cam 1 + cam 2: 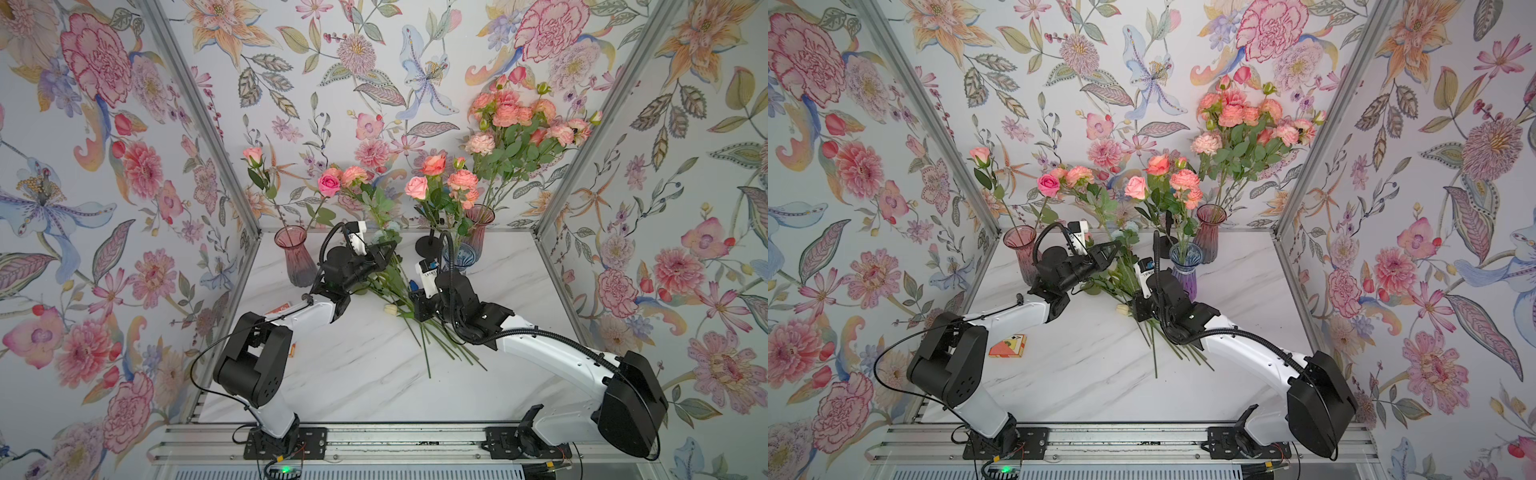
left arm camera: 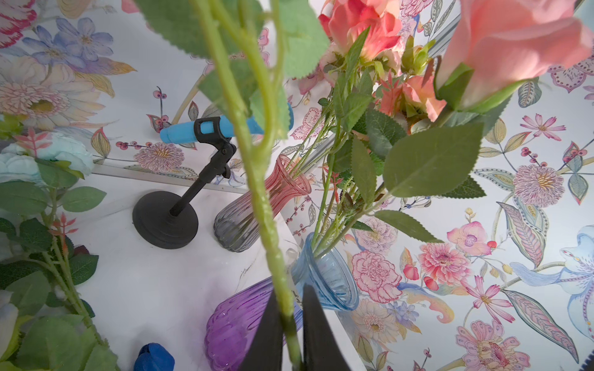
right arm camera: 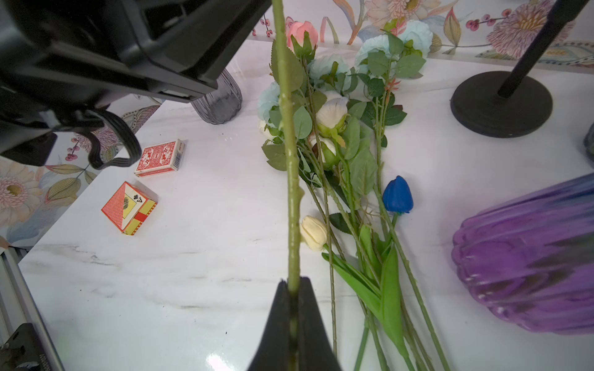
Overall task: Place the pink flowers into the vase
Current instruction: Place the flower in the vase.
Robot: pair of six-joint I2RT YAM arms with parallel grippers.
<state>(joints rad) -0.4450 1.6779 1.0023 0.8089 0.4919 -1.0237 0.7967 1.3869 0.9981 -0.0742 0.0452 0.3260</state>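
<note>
We log the white marbled tabletop (image 1: pixel 1100 386). Landmark: the blue-necked, purple-bellied ribbed glass vase (image 1: pixel 1185 272). Pink flowers (image 1: pixel 1183 183) stand in it. Just beside it rises a long leafy green flower stem (image 2: pixel 266 205). The left gripper (image 2: pixel 291 305) is clamped on it; the right gripper (image 3: pixel 294 286) is clamped lower down.

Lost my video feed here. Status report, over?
Both shut on one pink flower stem: left gripper, right gripper. Flower off the table, not yet placed. Below it white and blue flowers; blue vase close by.
</note>
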